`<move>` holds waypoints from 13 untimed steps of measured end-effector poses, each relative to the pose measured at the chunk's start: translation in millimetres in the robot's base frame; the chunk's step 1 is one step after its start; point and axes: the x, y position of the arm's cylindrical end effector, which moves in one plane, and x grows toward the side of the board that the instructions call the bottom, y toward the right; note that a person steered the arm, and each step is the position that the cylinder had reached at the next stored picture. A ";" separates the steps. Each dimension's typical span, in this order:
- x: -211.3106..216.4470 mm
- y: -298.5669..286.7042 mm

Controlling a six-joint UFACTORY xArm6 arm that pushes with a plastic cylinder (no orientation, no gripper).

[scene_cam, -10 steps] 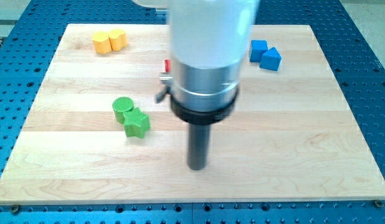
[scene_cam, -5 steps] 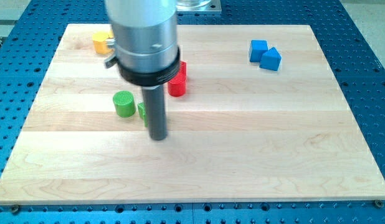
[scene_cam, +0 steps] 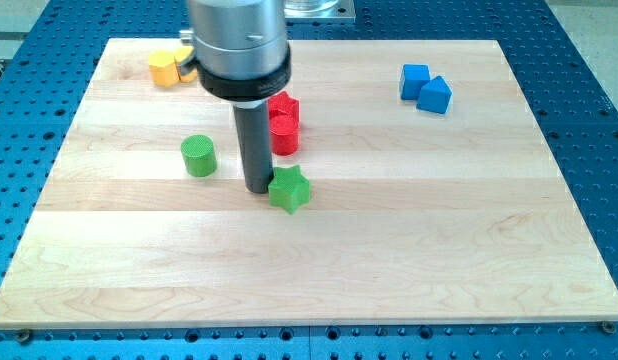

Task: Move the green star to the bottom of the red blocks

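Note:
The green star [scene_cam: 289, 190] lies on the wooden board just below the two red blocks [scene_cam: 283, 123], which sit one above the other near the board's middle top. My tip [scene_cam: 257, 188] rests on the board touching the star's left side. The rod hides part of the red blocks' left edge. A green cylinder [scene_cam: 199, 157] stands apart to the left of my tip.
Two yellow blocks [scene_cam: 167, 68] sit at the board's top left, partly hidden by the arm. Two blue blocks [scene_cam: 426, 87] sit at the top right. The board [scene_cam: 439, 240] lies on a blue perforated table.
My tip swung left, then pushed the green star rightward away from the green cylinder to a spot below the red blocks.

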 end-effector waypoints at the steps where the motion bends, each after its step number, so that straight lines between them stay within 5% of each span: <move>1: 52.2 -34.7; 2: 80.4 -3.1; 4: 46.4 33.3; 9: 21.0 16.3; 10: 50.6 38.2; 11: 28.0 70.6; 13: 19.4 41.0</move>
